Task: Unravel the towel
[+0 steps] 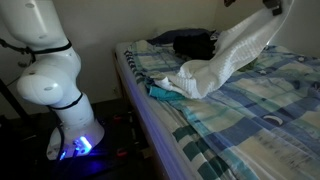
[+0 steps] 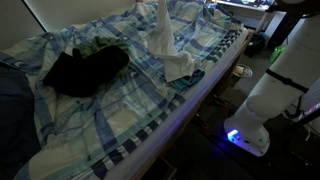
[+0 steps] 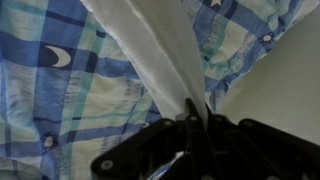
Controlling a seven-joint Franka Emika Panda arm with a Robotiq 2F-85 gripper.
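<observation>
Gripper clamped on one end of white towel, fingers pinched together on cloth in wrist view. Towel hangs stretched from gripper at top right in an exterior view, down to bunched lower end resting on bed near left edge. In an exterior view, towel runs as narrow strip down to bed edge. Teal cloth just beside lower end. Dark clothes lie apart, left of towel. Robot base stands beside bed.
</observation>
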